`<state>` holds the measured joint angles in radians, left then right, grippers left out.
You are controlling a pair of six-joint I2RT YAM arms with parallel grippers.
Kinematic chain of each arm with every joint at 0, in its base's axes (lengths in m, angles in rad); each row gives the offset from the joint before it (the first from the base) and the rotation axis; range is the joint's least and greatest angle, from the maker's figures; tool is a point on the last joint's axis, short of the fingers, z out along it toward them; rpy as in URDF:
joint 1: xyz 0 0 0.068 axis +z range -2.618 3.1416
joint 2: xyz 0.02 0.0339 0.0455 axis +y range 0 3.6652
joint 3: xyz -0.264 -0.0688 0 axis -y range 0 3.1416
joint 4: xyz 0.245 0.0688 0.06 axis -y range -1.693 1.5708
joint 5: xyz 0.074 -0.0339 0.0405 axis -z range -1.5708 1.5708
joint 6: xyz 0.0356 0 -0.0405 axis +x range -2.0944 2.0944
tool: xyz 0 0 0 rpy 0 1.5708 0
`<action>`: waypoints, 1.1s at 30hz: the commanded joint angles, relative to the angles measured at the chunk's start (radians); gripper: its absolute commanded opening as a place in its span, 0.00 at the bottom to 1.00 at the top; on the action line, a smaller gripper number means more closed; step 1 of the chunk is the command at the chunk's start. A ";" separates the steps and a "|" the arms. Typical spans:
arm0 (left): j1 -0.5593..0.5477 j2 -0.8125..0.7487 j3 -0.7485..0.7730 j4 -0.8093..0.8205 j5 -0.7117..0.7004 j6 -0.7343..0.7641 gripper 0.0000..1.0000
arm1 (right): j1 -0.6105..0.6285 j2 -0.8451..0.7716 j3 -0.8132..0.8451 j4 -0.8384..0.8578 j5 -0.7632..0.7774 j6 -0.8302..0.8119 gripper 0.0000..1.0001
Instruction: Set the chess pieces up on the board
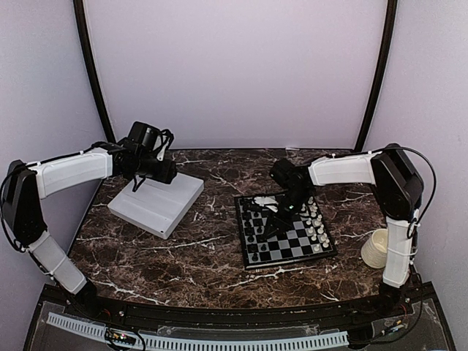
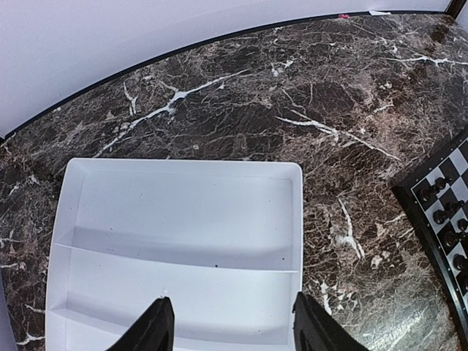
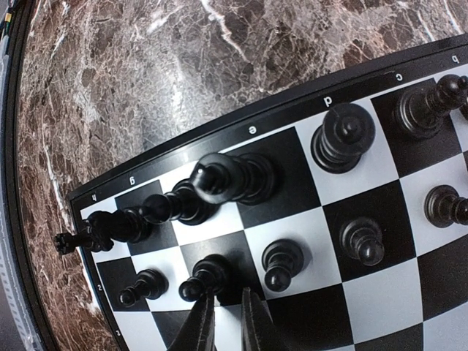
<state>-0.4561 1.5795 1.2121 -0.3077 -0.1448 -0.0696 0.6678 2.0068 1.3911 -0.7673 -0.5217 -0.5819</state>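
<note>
The right gripper (image 3: 225, 322), fingers nearly pressed together and empty, hovers over the board (image 3: 241, 121) just beside a pawn (image 3: 281, 265). The left gripper (image 2: 228, 329) hangs spread over the tray (image 2: 175, 219), well apart.

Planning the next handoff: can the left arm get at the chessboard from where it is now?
Probably not without a long stretch. The left gripper hangs open over the white tray at the table's left, and the chessboard lies to the right with the right gripper already low over the black pieces.

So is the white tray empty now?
Empty as far as visible: the white tray shows bare compartments in the left wrist view; its near edge is cut off.
</note>
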 commanded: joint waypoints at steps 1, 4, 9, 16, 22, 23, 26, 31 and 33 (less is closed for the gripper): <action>0.007 0.008 0.033 -0.013 -0.018 -0.015 0.58 | 0.007 0.006 0.002 -0.027 0.017 0.002 0.14; 0.007 0.018 0.046 -0.045 -0.067 -0.030 0.57 | -0.009 -0.049 -0.014 -0.041 0.037 -0.003 0.15; 0.030 0.034 0.100 -0.210 -0.079 -0.092 0.53 | -0.059 -0.235 -0.015 -0.085 0.081 -0.034 0.18; 0.087 0.028 0.036 -0.411 0.062 -0.144 0.50 | -0.145 -0.429 -0.016 -0.022 0.207 -0.057 0.38; 0.089 0.048 -0.011 -0.507 0.130 -0.159 0.54 | -0.208 -0.350 0.134 -0.069 0.150 0.004 0.45; 0.089 0.082 -0.008 -0.520 0.156 -0.154 0.55 | -0.211 -0.340 0.154 -0.077 0.140 0.011 0.46; 0.093 0.145 -0.007 -0.555 0.199 -0.141 0.56 | -0.214 -0.322 0.196 -0.096 0.121 0.020 0.48; 0.094 0.205 -0.007 -0.569 0.285 -0.125 0.59 | -0.214 -0.293 0.218 -0.123 0.091 0.029 0.49; 0.094 0.227 -0.008 -0.570 0.301 -0.113 0.59 | -0.215 -0.286 0.217 -0.123 0.079 0.036 0.49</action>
<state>-0.3664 1.7962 1.2110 -0.8215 0.0780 -0.2089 0.4549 1.7039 1.5803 -0.8669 -0.3973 -0.5694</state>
